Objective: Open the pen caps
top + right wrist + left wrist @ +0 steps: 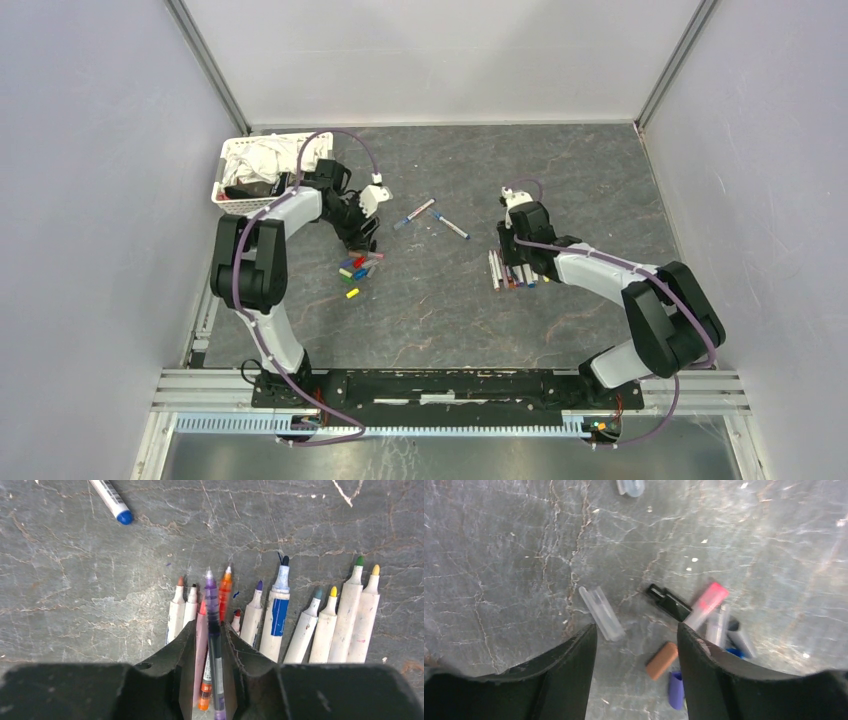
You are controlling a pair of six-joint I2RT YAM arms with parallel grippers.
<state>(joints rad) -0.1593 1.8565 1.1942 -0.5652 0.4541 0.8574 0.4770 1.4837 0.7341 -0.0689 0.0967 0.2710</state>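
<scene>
My left gripper [636, 640] is open and empty, low over the loose pen caps [356, 268]. A brown cap [662, 660] and a purple cap [675, 690] lie between its fingers, with a clear cap [601, 612], a black cap [669, 602] and a pink cap [707, 605] just beyond. My right gripper [209, 630] hangs over a row of uncapped pens [300, 625]. Its jaws stand a narrow gap apart around a thin purple pen [212, 605], which touches the right finger. A pink pen [201, 630] and an orange pen [225, 590] show in the same gap.
Two capped pens [420, 212] [452, 226] lie mid-table between the arms; one blue end shows in the right wrist view [117, 507]. A white basket of cloths [255, 170] stands at the back left behind the left arm. Grey walls close in three sides.
</scene>
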